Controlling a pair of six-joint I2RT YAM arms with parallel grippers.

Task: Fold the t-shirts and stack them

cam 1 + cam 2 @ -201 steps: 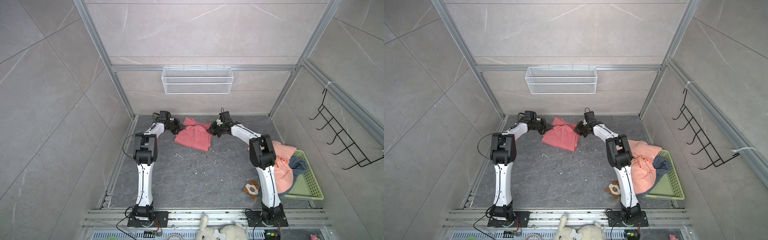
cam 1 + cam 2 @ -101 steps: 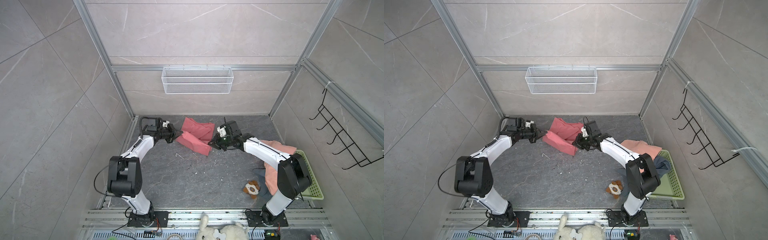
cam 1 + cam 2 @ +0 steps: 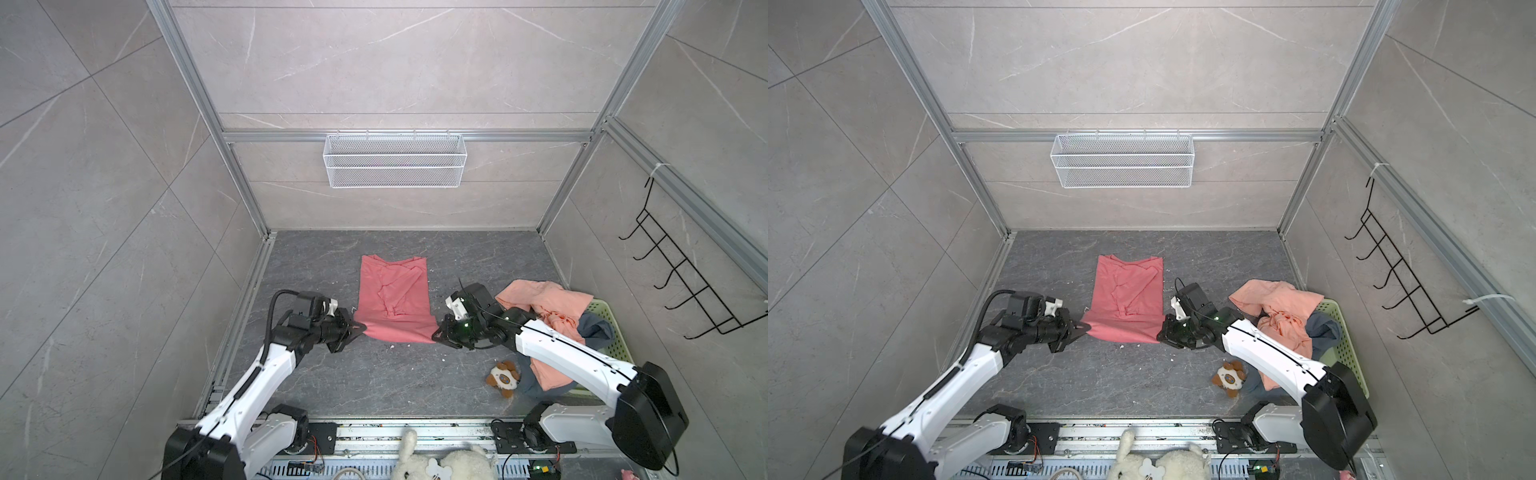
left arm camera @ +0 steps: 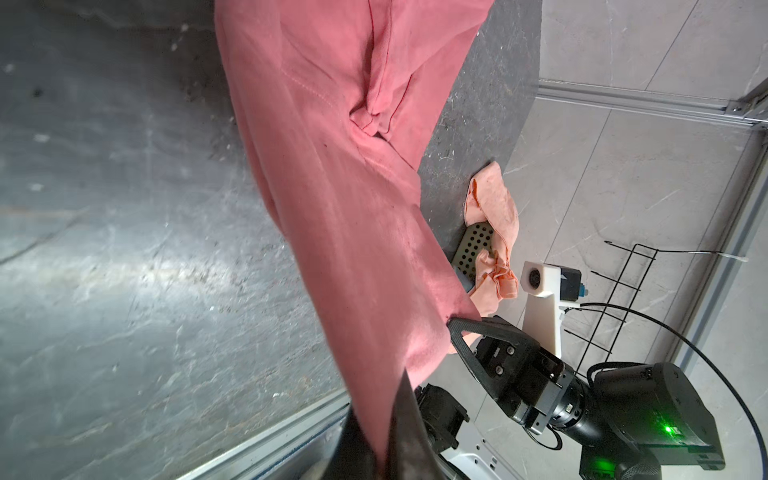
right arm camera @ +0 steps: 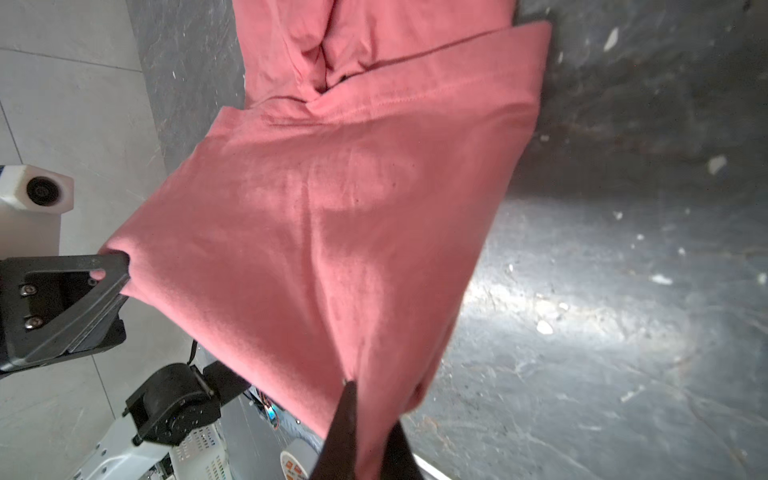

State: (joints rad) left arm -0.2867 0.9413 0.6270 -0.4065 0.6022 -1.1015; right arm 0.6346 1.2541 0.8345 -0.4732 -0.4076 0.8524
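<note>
On floor (image 3: 374, 386) centre: one coral shirt (image 3: 392, 299), long axis toward back wall (image 3: 395, 62), near corners pinched by left claw (image 3: 362, 328), right claw (image 3: 435, 335). One peach shirt (image 3: 548, 301), one grey shirt (image 3: 596, 330) at right.

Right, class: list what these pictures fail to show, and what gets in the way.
- Slate blue-grey t-shirt: mostly buried under the peach t-shirt, both top views.
- Green basket: inside covered by those shirts, same views.
- White plush: cut off by the bottom edge, both top views.
- Left gripper: its contact covered by the coral-red t-shirt and cut by the frame edge, left wrist view.
</note>
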